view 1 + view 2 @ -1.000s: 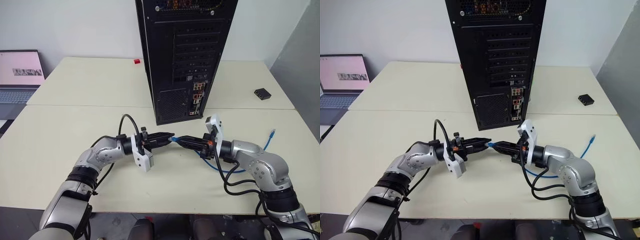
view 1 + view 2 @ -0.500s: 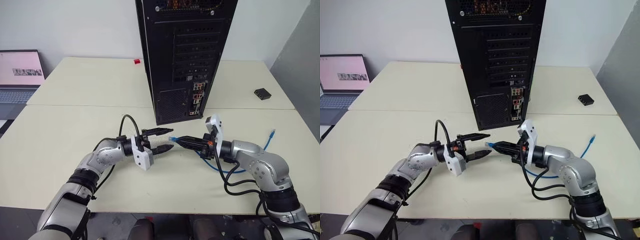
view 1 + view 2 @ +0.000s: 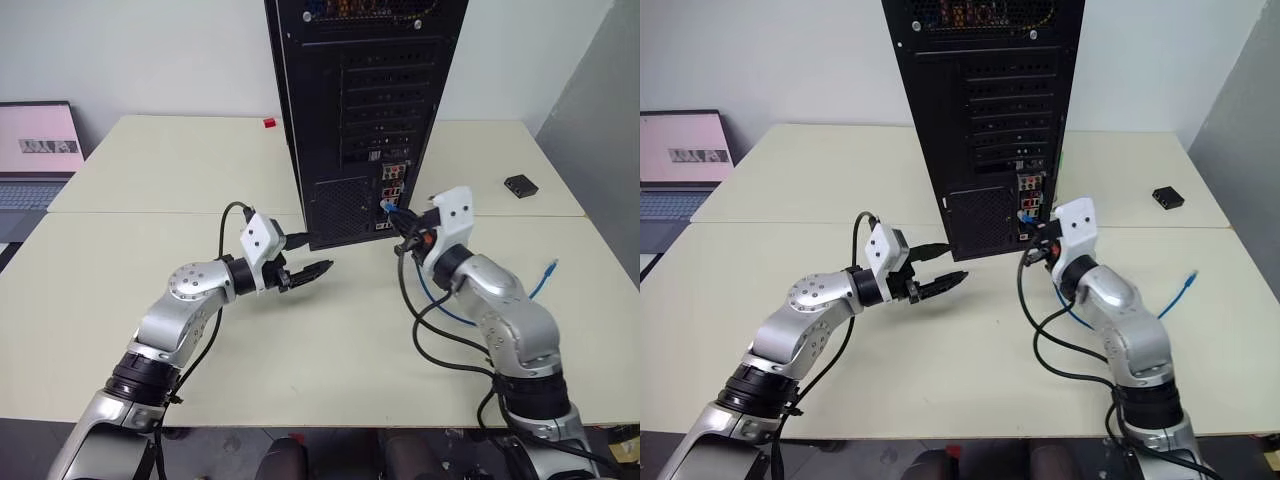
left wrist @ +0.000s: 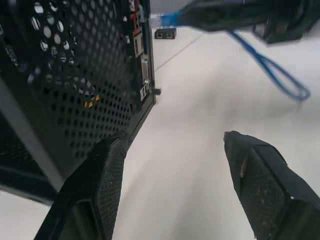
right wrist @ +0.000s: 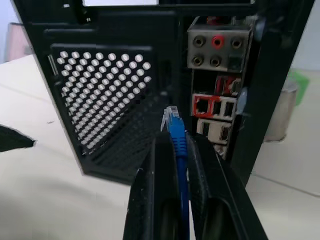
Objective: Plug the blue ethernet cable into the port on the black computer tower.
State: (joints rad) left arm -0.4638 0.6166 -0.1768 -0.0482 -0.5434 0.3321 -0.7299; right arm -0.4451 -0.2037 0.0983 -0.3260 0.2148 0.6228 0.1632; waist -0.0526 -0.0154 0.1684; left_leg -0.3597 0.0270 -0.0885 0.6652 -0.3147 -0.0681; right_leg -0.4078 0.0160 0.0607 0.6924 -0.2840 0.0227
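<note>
Blue ethernet cable [image 5: 177, 135] plug just short of port [image 5: 202, 106], right pincer [image 5: 178, 165] gripping.

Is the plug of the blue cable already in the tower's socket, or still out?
Out. The plug on the blue cable sits clear of the tower, pinched in the right claw, just short of the sockets.

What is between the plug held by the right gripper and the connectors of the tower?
Nothing: the right wrist view shows bare space between the plug and the connector cluster.
</note>
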